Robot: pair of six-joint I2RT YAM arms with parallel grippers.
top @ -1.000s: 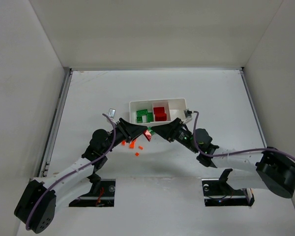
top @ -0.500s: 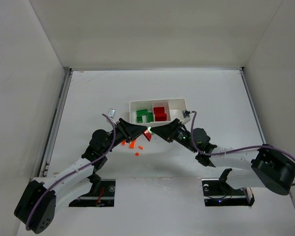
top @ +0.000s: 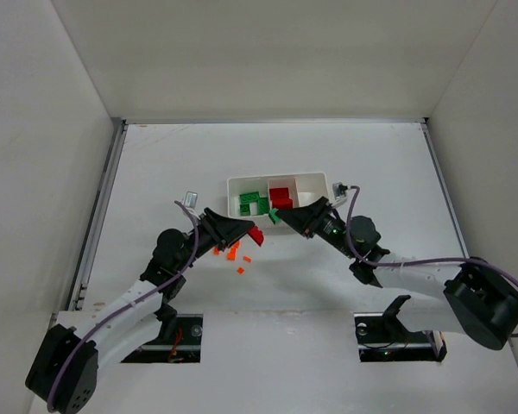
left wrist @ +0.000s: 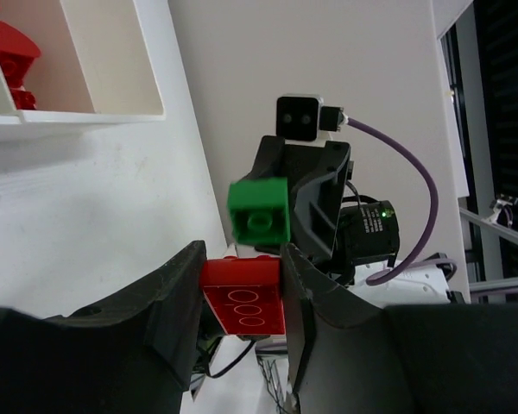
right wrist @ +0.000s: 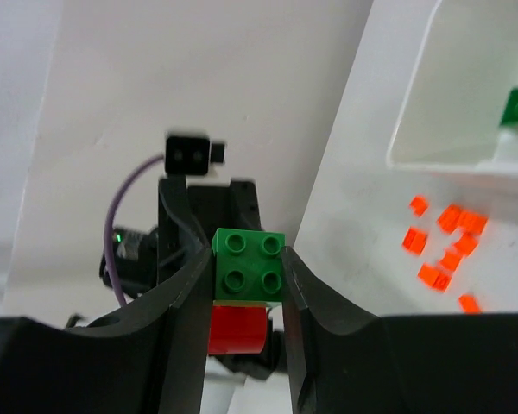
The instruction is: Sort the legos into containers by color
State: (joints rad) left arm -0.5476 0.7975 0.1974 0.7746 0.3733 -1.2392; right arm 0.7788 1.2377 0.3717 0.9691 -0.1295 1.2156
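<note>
My left gripper (top: 252,233) is shut on a red brick (top: 255,234), which sits clamped between the fingers in the left wrist view (left wrist: 242,297). My right gripper (top: 278,216) is shut on a green brick (top: 274,216), studs facing the right wrist camera (right wrist: 249,266). The two bricks hang apart, just in front of the white tray (top: 276,177). Its left compartment holds green bricks (top: 252,203), the middle one red bricks (top: 281,198), and the right one (top: 309,191) looks bare. Several tiny orange bits (top: 233,253) lie on the table below the left gripper.
White walls close in the table on the left, back and right. A metal rail (top: 99,216) runs along the left edge. The arm bases sit over two dark cut-outs (top: 173,332) at the near edge.
The right gripper has closed on the green brick and pulled it to the right, away from the red brick. The left gripper still holds the red brick in nearly the same place.
</note>
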